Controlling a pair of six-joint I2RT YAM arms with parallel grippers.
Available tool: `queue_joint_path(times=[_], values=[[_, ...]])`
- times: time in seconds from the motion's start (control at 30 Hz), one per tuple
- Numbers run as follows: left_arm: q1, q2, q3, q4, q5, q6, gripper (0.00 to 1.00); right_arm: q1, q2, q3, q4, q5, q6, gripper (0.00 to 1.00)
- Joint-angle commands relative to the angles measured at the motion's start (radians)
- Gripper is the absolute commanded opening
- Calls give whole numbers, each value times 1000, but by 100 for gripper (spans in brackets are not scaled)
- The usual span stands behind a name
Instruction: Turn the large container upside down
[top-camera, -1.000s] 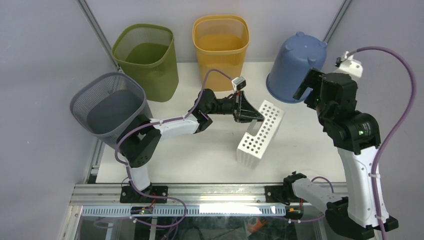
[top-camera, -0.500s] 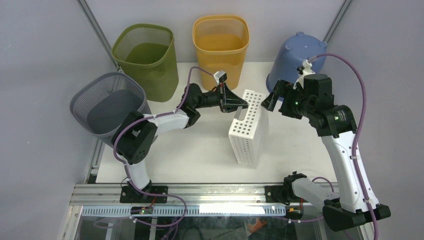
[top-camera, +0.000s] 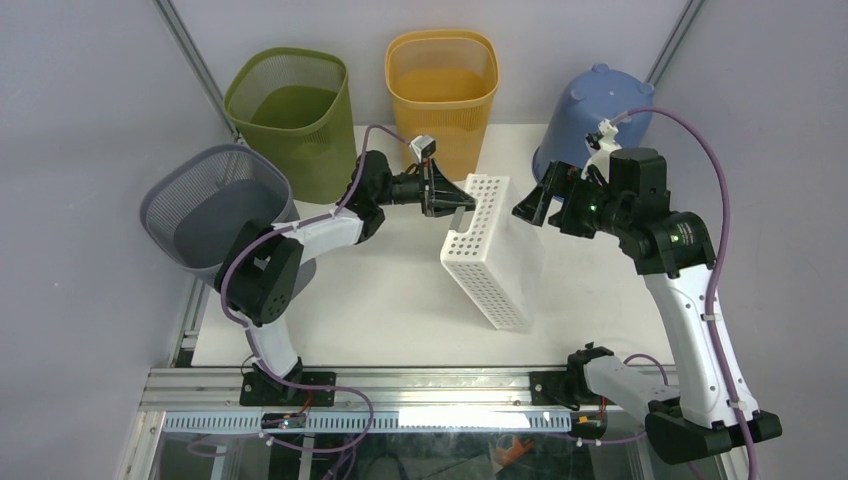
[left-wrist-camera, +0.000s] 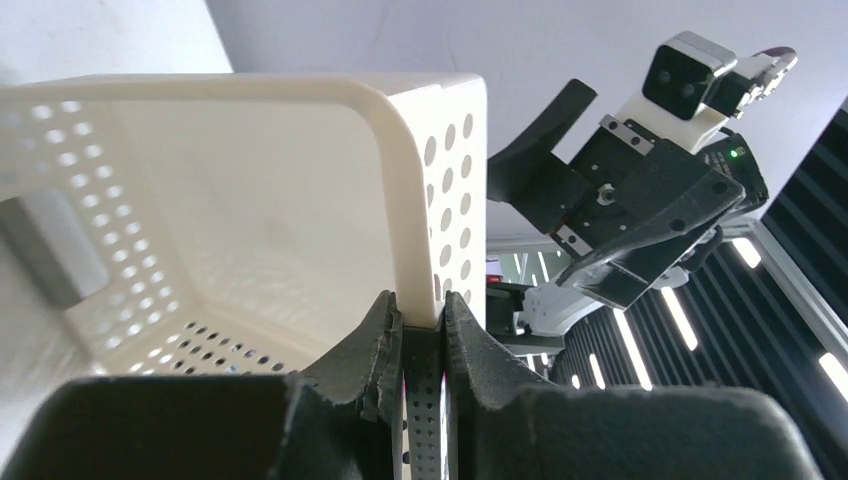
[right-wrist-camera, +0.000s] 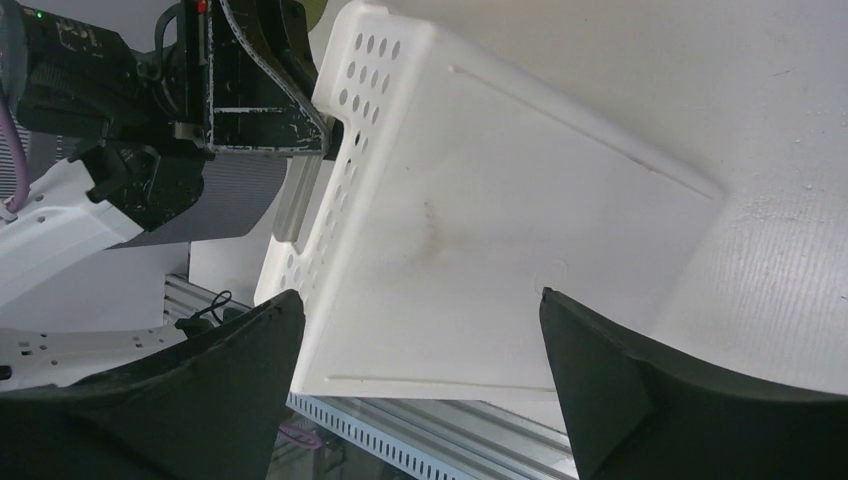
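The large container (top-camera: 490, 262) is a white perforated basket, tipped up on one side on the table, its opening turned to the left and its smooth bottom (right-wrist-camera: 500, 200) to the right. My left gripper (top-camera: 457, 203) is shut on its top rim; in the left wrist view the fingers (left-wrist-camera: 422, 302) pinch the rim wall (left-wrist-camera: 415, 180) between them. My right gripper (top-camera: 532, 207) hangs open just right of the container's upper end. Its wide-apart fingers (right-wrist-camera: 418, 300) face the bottom without touching it.
Behind stand a green mesh bin (top-camera: 295, 110) and an orange bin (top-camera: 443, 85). A grey mesh bin (top-camera: 215, 205) sits at the left edge, and a blue bucket (top-camera: 590, 120) rests upside down at the back right. A metal rail (top-camera: 400, 380) runs along the near edge.
The left gripper has drawn the rim back and left, bringing the container along on its side. The right arm swung from the blue bucket over to the container's bottom.
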Motion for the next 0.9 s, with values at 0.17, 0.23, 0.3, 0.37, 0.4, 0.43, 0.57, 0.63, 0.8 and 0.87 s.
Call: queue_joint_path(times=[0.17, 0.23, 0.3, 0.37, 0.4, 0.43, 0.57, 0.63, 0.8, 0.87], values=[[77, 16, -21, -286, 38, 327, 6, -6, -5, -41, 38, -26, -23, 92], [78, 16, -6, -393, 14, 407, 19, -6, -5, -62, 39, -19, -23, 92], [77, 16, 6, -485, -13, 474, 29, -6, -6, -82, 46, -16, -22, 91], [78, 17, 10, -544, -38, 521, 34, -6, -7, -106, 55, -14, -16, 91], [78, 19, 13, -573, -53, 543, 37, -6, -7, -118, 59, -13, -14, 91], [76, 22, 16, -608, -67, 564, 39, -6, -5, -128, 63, -16, -13, 91], [77, 39, 13, -671, -109, 607, 47, -6, 9, -154, 66, -18, -20, 91], [78, 45, 17, -717, -140, 655, 51, -6, 17, -159, 58, -9, -25, 91], [78, 34, 47, -843, -239, 755, 61, -6, 25, -169, 52, 9, -36, 90], [77, 27, 74, -900, -281, 798, 65, -6, 29, -176, 53, 11, -37, 90]])
